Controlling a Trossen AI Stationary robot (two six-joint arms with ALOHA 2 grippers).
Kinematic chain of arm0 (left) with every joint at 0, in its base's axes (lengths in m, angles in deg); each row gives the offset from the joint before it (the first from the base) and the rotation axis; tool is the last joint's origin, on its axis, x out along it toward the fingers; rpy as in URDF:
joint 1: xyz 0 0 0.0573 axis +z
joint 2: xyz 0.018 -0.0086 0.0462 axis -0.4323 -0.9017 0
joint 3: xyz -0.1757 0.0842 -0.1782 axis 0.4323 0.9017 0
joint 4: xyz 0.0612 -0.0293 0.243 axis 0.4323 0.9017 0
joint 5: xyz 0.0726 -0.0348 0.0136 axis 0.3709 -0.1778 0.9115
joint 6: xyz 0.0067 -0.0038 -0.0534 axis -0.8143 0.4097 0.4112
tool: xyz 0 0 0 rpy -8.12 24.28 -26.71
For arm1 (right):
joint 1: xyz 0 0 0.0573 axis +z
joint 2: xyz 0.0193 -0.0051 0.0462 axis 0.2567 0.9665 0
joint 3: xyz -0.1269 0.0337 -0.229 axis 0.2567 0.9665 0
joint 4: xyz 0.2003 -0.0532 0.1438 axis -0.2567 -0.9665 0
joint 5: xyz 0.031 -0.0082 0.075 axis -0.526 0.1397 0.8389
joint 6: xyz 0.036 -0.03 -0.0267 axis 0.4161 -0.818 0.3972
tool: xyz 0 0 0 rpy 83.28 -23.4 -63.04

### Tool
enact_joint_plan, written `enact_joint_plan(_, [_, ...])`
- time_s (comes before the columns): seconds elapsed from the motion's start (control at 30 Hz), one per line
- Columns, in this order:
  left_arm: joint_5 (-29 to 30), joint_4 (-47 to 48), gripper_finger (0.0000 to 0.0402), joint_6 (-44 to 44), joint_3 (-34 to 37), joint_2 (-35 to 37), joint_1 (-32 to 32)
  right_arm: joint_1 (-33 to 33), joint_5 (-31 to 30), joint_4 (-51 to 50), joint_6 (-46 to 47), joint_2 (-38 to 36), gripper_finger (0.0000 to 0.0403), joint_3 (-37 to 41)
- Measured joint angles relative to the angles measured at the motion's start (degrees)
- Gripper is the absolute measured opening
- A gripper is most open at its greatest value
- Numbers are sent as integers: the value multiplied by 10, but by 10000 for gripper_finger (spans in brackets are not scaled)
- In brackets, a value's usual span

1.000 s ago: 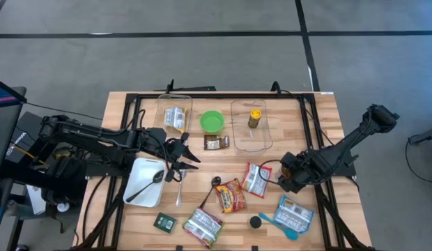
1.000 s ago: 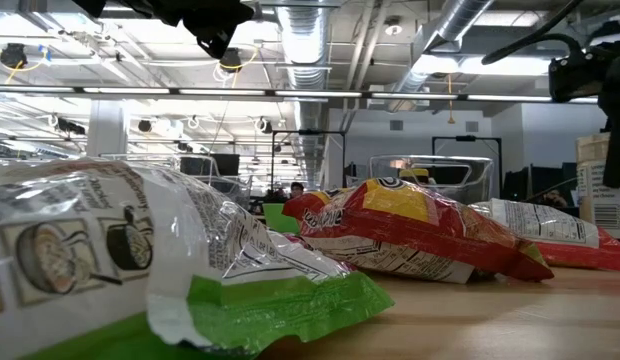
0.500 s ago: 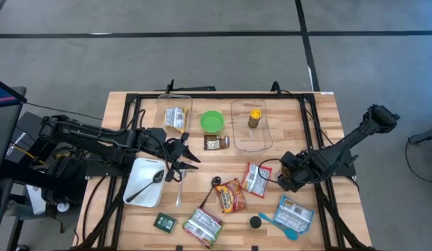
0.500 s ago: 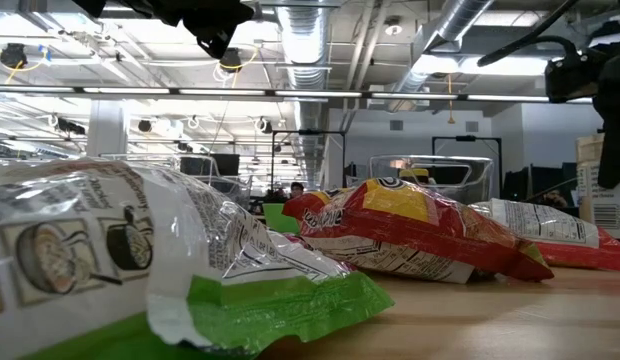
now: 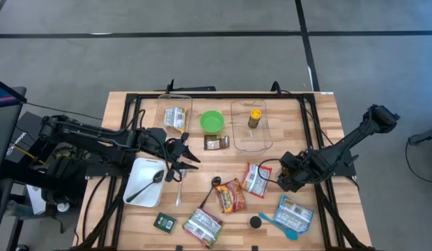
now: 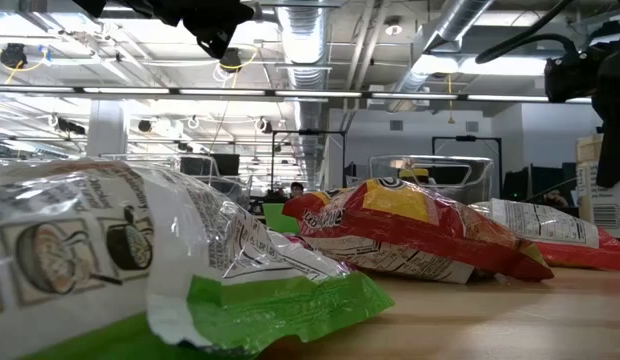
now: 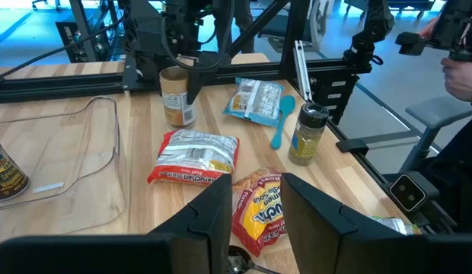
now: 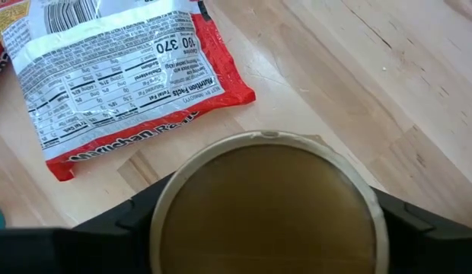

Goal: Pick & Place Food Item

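A tan jar with a gold-brown lid (image 8: 263, 205) stands upright on the table, right of the red ramen packet (image 5: 256, 179); it also shows in the left wrist view (image 7: 175, 97). My right gripper (image 5: 289, 174) is above it, shut on it, and hides it in the high view. My left gripper (image 5: 188, 157) is open and empty above the table's middle left, by the white dish (image 5: 136, 178). A yellow-red ramen packet (image 5: 231, 195) lies flat near the middle. My right gripper has the jar between its two fingers, one finger (image 8: 122, 228) on each side of its lower part. The fingers come from above, pointing down. The jar is upright, its base on the table (image 7: 177, 122).
A green bowl (image 5: 212, 122) and two clear containers (image 5: 251, 125) (image 5: 174, 115) stand at the back. A black spoon (image 5: 150, 183) lies in the white dish. A blue-white packet with a blue spoon (image 5: 294, 213), a spice bottle (image 7: 307, 133) and a green-white packet (image 5: 202, 226) lie near the front.
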Motion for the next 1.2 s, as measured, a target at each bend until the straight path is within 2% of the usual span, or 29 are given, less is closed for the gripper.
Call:
enact_joint_plan(0.43, [0, 0, 108, 0, 0, 0, 0, 0, 1, 1, 0, 0, 283, -1])
enact_joint_plan(0.6, [0, 0, 108, 0, 0, 0, 0, 0, 13, -3, -4, 1, 282, -27])
enact_joint_plan(0.8, [0, 0, 108, 0, 0, 0, 0, 0, 16, -55, -6, 1, 282, -82])
enact_joint_plan(1.03, [0, 0, 108, 0, 0, 0, 0, -3, 12, -95, -67, 1, 282, -172])
enact_joint_plan(1.2, [0, 0, 108, 0, 0, 0, 0, -15, -32, -99, -145, 1, 282, -246])
